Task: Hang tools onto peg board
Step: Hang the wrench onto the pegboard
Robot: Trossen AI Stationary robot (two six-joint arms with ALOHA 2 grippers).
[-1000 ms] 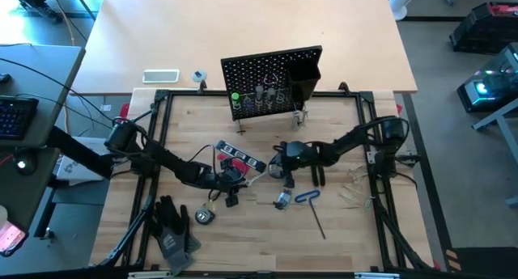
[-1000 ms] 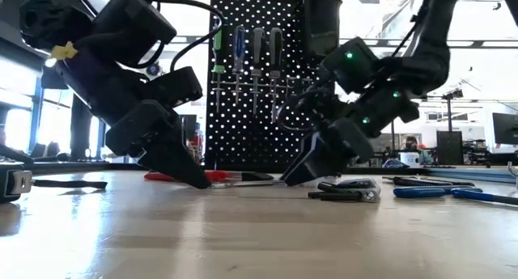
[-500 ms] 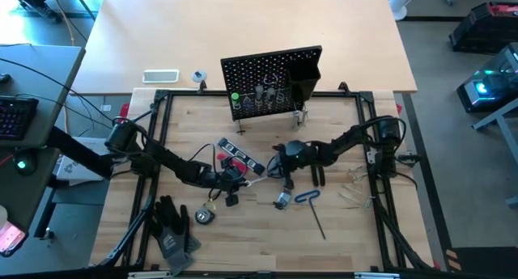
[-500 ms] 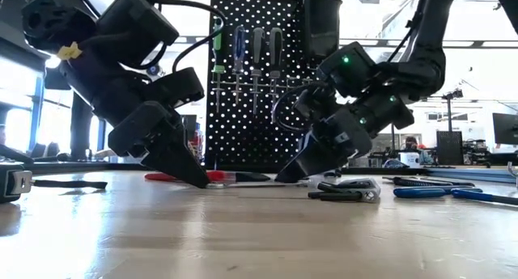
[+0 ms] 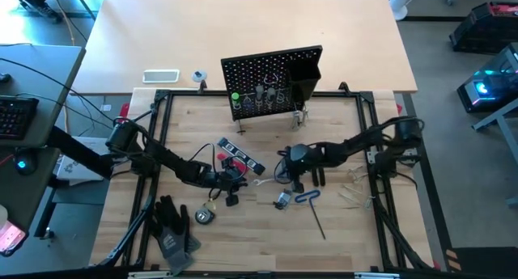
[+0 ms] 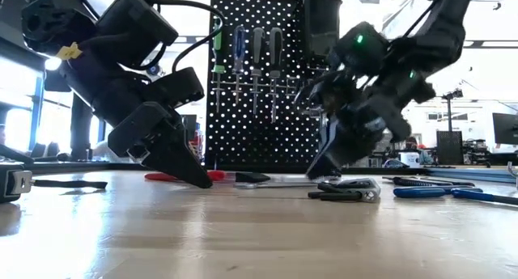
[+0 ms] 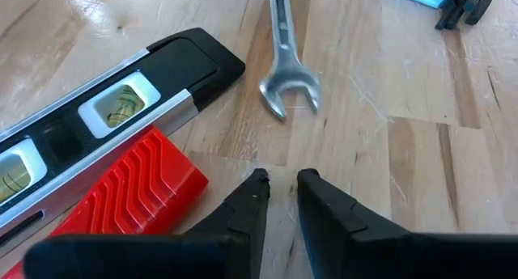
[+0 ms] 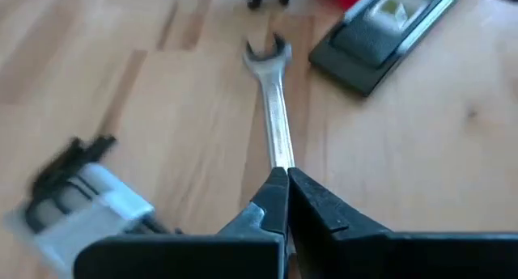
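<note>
On the light wooden bench (image 5: 340,230), the right claw (image 8: 285,186) is down at the near end of a slim silver open-ended wrench (image 8: 273,109), its two dark fingers pinched together just above the shaft, with nothing between them. The wrench lies flat on the wood, its forked head pointing toward the left claw (image 7: 281,190). Seen from above, the right claw (image 5: 285,167) sits near the middle of the bench, in front of the black upright perforated peg board (image 5: 271,81).

The left claw, low over the bench, has its fingers only a little parted, with bare wood between the tips and nothing held. It points at the wrench's forked head (image 7: 290,93), which lies just beyond it, not touching. Beside it lies a black and silver spirit level, next to a red ribbed thing (image 7: 97,141).

From table height, four screwdrivers hang upright on the peg board (image 6: 251,141): a green-handled one (image 6: 217,48), a blue-handled one (image 6: 238,48) and two black-handled ones (image 6: 265,48). A black box bin (image 6: 321,28) is fixed at the board's upper corner.

A blue-handled hex key (image 5: 310,202) lies on the bench near the right claw, and a pair of black work gloves (image 5: 172,226) lies toward the front on the left arm's side.
</note>
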